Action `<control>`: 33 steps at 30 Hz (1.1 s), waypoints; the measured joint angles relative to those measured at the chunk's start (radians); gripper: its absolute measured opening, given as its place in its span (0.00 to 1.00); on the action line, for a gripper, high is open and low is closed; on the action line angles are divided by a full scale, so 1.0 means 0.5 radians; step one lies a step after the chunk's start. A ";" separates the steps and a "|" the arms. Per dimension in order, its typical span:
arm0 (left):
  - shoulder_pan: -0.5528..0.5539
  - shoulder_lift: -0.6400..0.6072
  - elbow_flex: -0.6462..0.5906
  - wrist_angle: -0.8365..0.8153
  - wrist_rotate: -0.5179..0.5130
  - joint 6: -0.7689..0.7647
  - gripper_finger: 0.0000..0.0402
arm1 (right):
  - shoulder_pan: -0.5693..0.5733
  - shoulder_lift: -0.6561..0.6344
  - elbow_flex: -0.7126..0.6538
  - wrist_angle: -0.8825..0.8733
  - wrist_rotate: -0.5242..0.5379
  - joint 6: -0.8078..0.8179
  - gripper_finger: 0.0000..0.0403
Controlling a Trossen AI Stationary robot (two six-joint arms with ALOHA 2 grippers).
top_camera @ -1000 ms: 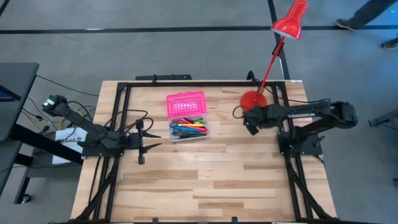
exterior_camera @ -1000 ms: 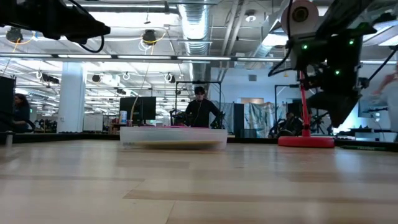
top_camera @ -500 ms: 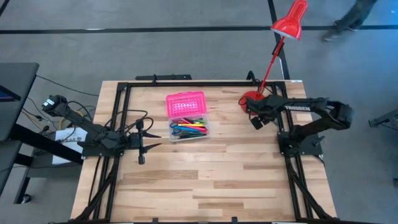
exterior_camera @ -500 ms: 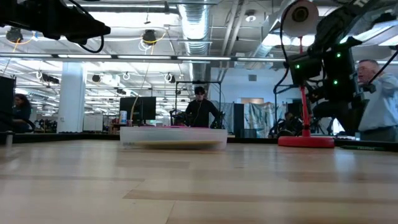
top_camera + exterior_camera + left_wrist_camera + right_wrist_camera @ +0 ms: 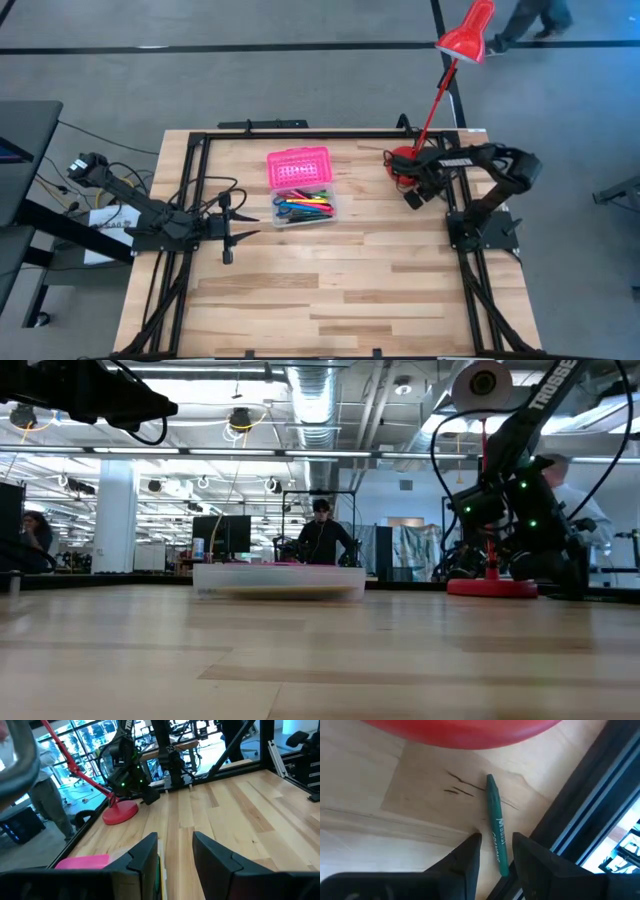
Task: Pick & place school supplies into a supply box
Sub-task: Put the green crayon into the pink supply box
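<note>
The supply box lies open at mid-table: its pink lid [image 5: 298,167] lies flat on the far side, and its clear base [image 5: 303,209] holds several coloured pens and blue scissors. A green crayon [image 5: 496,842] lies flat on the wood just clear of the red lamp base [image 5: 460,730]. My right gripper [image 5: 495,857] is open and points down over the crayon, one finger on either side of its near end. I see no touch. In the high view it [image 5: 412,195] hovers beside the lamp base. My left gripper [image 5: 228,232] waits open at the table's left.
The red desk lamp stands on its round base [image 5: 404,160] at the table's far right, right beside my right gripper. A black frame rail [image 5: 580,815] runs close past the crayon. Bare wood fills the near half of the table [image 5: 320,300]. People move beyond the table.
My right arm has folded back, and its gripper has tipped down and dropped toward the table beside the lamp base, drifting slightly toward the right edge. A person has walked past behind the table. The box and my left arm have kept still.
</note>
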 joint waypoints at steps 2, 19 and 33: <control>0.000 0.000 0.000 0.000 0.001 0.000 0.30 | -0.022 0.028 0.006 0.001 -0.010 -0.011 0.28; 0.001 0.000 0.000 -0.043 0.005 -0.038 0.30 | -0.281 -0.044 0.008 0.039 -0.306 -0.209 0.20; 0.001 0.000 0.000 -0.047 0.003 -0.050 0.30 | -0.071 -0.054 0.005 0.054 -0.326 -0.240 0.04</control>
